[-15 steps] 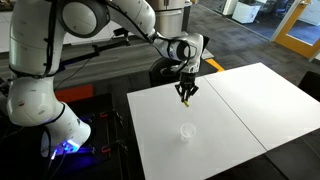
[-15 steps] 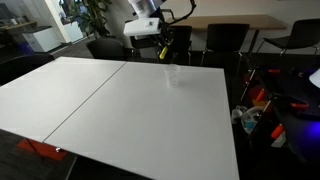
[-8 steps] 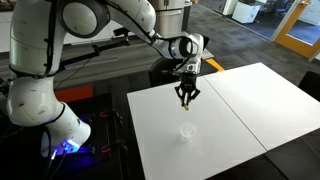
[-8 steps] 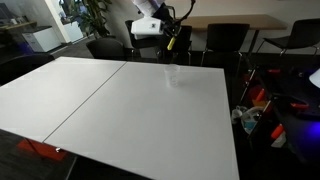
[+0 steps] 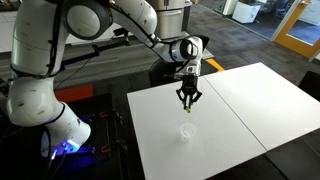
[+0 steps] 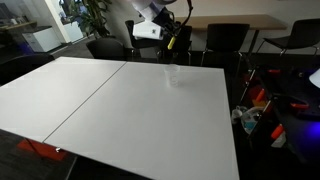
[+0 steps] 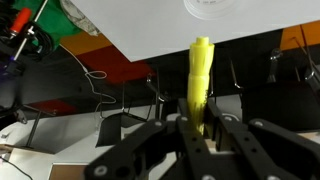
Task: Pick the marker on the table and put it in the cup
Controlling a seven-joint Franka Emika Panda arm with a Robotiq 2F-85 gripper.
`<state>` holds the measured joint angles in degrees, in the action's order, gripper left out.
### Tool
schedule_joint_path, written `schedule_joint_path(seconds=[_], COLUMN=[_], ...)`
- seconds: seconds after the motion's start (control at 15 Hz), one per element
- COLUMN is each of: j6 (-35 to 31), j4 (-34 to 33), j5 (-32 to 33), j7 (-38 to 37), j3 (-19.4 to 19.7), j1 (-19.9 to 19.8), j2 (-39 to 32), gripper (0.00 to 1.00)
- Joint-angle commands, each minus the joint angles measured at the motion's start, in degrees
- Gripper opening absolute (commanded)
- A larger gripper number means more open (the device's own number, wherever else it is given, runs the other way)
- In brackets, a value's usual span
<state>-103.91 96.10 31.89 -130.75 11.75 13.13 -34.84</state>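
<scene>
**Wrist view.** My gripper [image 7: 203, 128] is clamped on the lower end of the marker [image 7: 201, 80]. The marker juts out from between the fingers toward the table [image 7: 140, 25]. The round rim of the cup [image 7: 212, 6] shows at the top edge, just past the marker's tip.

**Exterior view.** The gripper [image 5: 188, 97] hangs in the air over the white table. The cup [image 5: 187, 131] stands upright on the surface below it, a little nearer the camera.

**Handling, as I judge it.** The marker is light, stiff and smooth-sided, so a moderate squeeze across its barrel suffices. Held only by the end, it may swivel or slip; a hold nearer mid-barrel would be steadier. The cup is thin, clear and very light, and is likely to tip or slide if the marker strikes its rim. Release therefore calls for the tip centred over the opening.
</scene>
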Motion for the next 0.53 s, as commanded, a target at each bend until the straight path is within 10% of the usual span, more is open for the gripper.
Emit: schedule_joint_path(seconds=[0.0, 0.47], j6=[2.32, 2.07], j4=[-3.71, -7.68], j5=[4.67, 10.63], j7=[-5.48, -5.34], j3=[0.22, -0.81], j1=[-0.23, -1.10], j2=[-4.45, -11.41], gripper=[0.05, 0.05])
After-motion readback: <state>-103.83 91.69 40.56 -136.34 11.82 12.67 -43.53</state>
